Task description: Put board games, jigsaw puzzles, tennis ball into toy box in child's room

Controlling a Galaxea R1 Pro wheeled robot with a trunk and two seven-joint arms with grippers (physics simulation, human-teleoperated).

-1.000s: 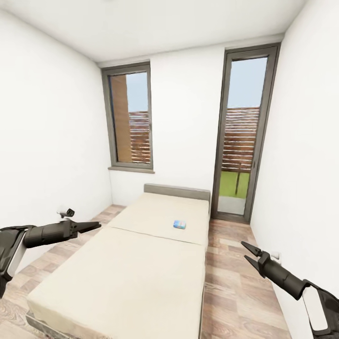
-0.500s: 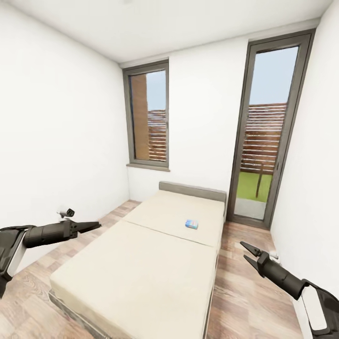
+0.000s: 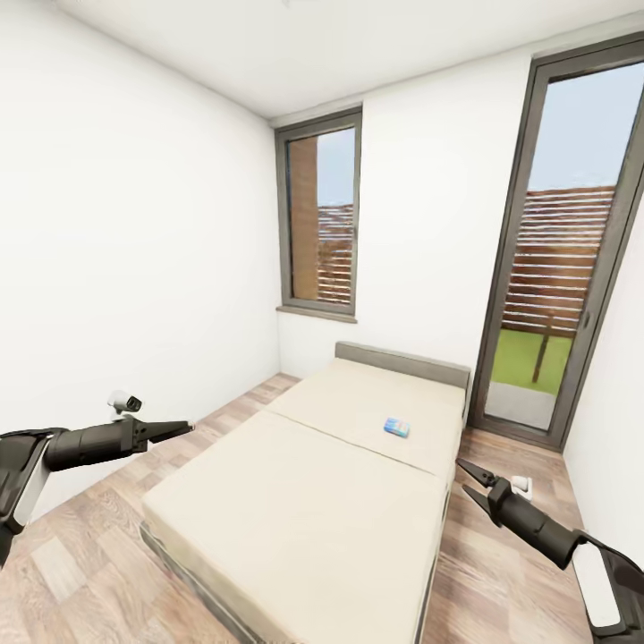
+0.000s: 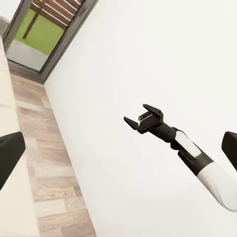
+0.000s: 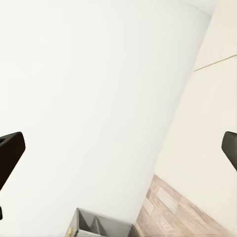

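Observation:
A small blue board game [image 3: 396, 427] lies flat on the far half of the beige bed [image 3: 295, 510], toward its right side. My left gripper [image 3: 183, 428] hovers over the floor to the left of the bed. Its fingers [image 4: 9, 155] stand far apart in the left wrist view, so it is open and empty. My right gripper [image 3: 463, 478] hangs by the bed's right edge, short of the game, open and empty. That same right gripper [image 4: 136, 113] appears spread against the white wall in the left wrist view.
A tall window [image 3: 326, 224] and a glass door [image 3: 563, 259] are in the far wall behind the bed. White walls close in on both sides, with strips of wood floor [image 3: 98, 546] beside the bed. A grey compartmented piece [image 5: 98, 224] sits by the wall.
The whole picture has slid to the right, so the camera has turned left. Both arms keep their places in the view, and the board game has not moved on the bed.

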